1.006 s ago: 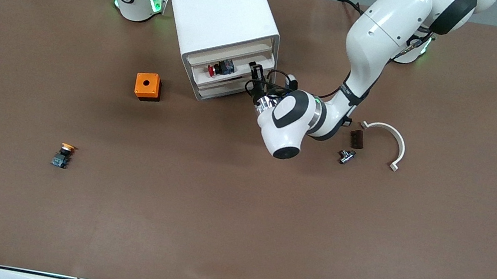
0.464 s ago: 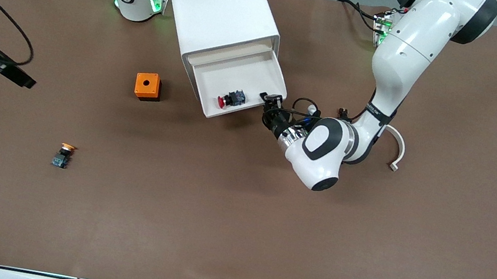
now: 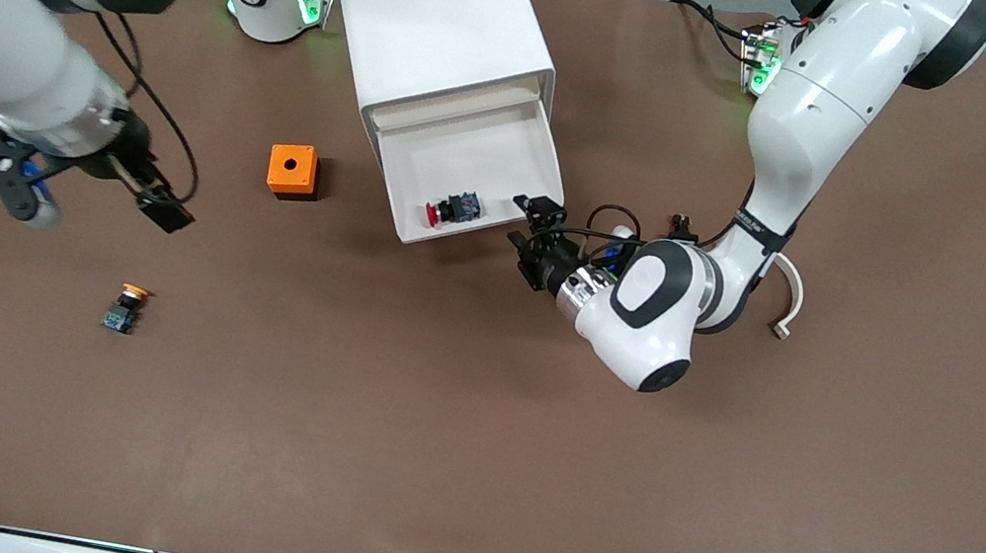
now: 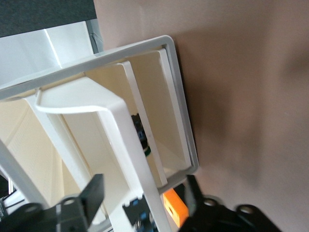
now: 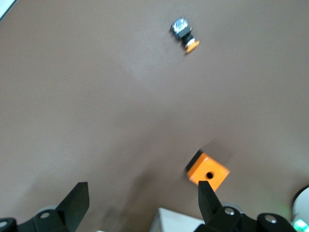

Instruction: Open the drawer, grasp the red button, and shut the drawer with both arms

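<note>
The white cabinet [image 3: 438,7] stands near the robots' bases. Its drawer [image 3: 486,225] is pulled out toward the front camera. The red-capped button [image 3: 452,208] lies on its side in the drawer near the front wall. My left gripper [image 3: 529,228] is low at the drawer's front corner, at the left arm's end. It is open, and in the left wrist view [image 4: 144,186] the drawer's front wall [image 4: 120,140] runs between its fingers. My right gripper [image 3: 90,199] is open and empty in the air, over bare table beside the orange box [image 3: 293,171].
The orange box also shows in the right wrist view [image 5: 208,174]. An orange-capped button [image 3: 124,307] lies nearer the front camera at the right arm's end of the table, and shows in the right wrist view [image 5: 185,34]. A white curved piece [image 3: 786,291] lies by the left arm.
My left gripper pulled the drawer out from the cabinet, and the button came with it. My right arm swung in from the table's edge to over the table near the orange box.
</note>
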Robot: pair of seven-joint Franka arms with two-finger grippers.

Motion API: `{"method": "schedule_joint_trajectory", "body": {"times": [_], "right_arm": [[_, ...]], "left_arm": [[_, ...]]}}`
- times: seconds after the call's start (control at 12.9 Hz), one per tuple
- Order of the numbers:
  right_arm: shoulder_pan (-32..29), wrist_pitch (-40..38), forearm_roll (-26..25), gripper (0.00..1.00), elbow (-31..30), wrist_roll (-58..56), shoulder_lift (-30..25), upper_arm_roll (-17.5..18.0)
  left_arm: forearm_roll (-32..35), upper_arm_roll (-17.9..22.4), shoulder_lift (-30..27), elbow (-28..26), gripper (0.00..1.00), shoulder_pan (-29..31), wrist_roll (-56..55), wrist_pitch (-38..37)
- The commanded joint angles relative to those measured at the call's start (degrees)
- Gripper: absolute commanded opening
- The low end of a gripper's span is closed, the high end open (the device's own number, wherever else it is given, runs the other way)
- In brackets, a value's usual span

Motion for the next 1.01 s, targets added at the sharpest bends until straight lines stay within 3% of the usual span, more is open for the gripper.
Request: {"method": "schedule_joint_trajectory", "body": {"times": [0.0, 0.31, 0.7, 0.93], "right_arm": [[5.79, 2.34, 0.06, 1.00, -0.27, 12.14, 2.55, -0.57], [15.54, 12.35, 0.06, 1.00, -6.15, 27.17, 4.13, -0.57], [24.16, 18.95, -0.12, 1.00, -6.43, 39.14, 10.10, -0.66], [28.03, 24.30, -0.64, 0.99, -9.92, 43.37, 11.70, -0.66]], "left_arm": [[6.33, -0.53, -1.70, 3.89, 1.00, 2.05, 0.37, -2.97], [15.30, -0.10, -5.82, 6.55, 1.00, 4.51, 3.95, -4.04], [29.53, -0.27, -16.10, 6.11, 1.00, 5.92, 18.64, -10.90], [32.36, -0.10, -17.87, 6.20, 1.00, 6.01, 21.53, -11.87]]}}
